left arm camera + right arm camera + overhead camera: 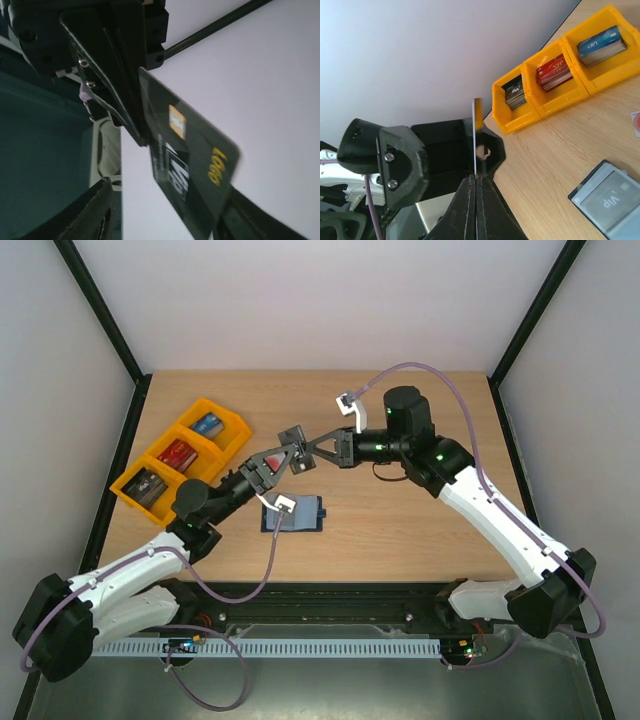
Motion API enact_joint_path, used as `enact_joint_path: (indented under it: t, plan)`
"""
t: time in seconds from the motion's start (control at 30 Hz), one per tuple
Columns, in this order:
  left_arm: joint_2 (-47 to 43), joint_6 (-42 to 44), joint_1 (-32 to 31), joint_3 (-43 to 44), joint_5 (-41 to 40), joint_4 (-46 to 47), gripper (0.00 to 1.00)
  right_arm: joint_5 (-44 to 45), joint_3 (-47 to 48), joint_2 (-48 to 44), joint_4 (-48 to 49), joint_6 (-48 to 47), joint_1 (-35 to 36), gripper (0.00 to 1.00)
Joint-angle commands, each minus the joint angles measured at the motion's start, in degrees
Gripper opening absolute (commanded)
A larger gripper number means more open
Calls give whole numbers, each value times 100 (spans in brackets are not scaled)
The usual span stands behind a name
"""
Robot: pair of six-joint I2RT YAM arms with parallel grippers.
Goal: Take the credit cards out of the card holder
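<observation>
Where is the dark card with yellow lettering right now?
Top view: the dark card is in mid-air left of the table centre, pinched by the right gripper, the left gripper straddling it, just beyond the open card holder.

You see a dark grey card (190, 165) with gold chip (177, 121), white VIP lettering (176, 172), yellow logo (218, 167); card holder (305, 516) navy, pale blue inside; orange tray (561, 100) with blue, red and black stacks (554, 72); counter (420, 530) pale wood grain
</observation>
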Motion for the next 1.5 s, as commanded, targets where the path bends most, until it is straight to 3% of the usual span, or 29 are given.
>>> enact_joint_path:
  t: [0.0, 0.13, 0.33, 0.37, 0.43, 0.5, 0.67, 0.8, 0.83, 1.0, 1.07, 1.47]
  plan:
    - [14, -45, -109, 294, -96, 35, 43, -33, 0, 95, 275, 69, 87, 2]
    - [-10, -93, -190, 284, -174, -1, 4, -7, 16, 141, 253, -7, 93, 2]
    - [-345, -376, -314, 313, -423, -710, 2, 705, 162, 38, -209, -369, 81, 2]
    - [-414, -430, -338, 335, -575, -953, 2, 1007, 207, 22, -396, -444, 53, 6]
    - [-596, -595, -418, 470, -1012, -1817, 2, 1635, 207, -22, -685, -490, -59, 33]
    - [-735, -866, -545, 811, -1731, -3324, 2, 2280, 108, -126, -828, -422, -226, 56]
    - [-325, -2102, -736, 1892, -3803, -7700, 2, 4665, -113, -142, -1620, -46, -653, 99]
    - [639, -3515, -701, 2168, -5401, -9803, 2, 5522, -119, 155, -2374, 86, -991, 99]
    - [1080, -4201, -651, 2318, -5600, -10458, 2, 5589, -153, 209, -2448, 71, -1008, 99]
    - [2814, -6671, -120, 4026, -5279, -12261, 2, 5552, -338, 302, -2478, 49, -1023, 99]
    - [3380, -7289, 238, 4750, -4999, -12754, 2, 5493, -367, 291, -2455, 6, -1023, 99]
    - [4134, -8150, 2906, 5818, -5261, -12779, 2, 5474, -742, 53, -2353, -169, -1032, 99]
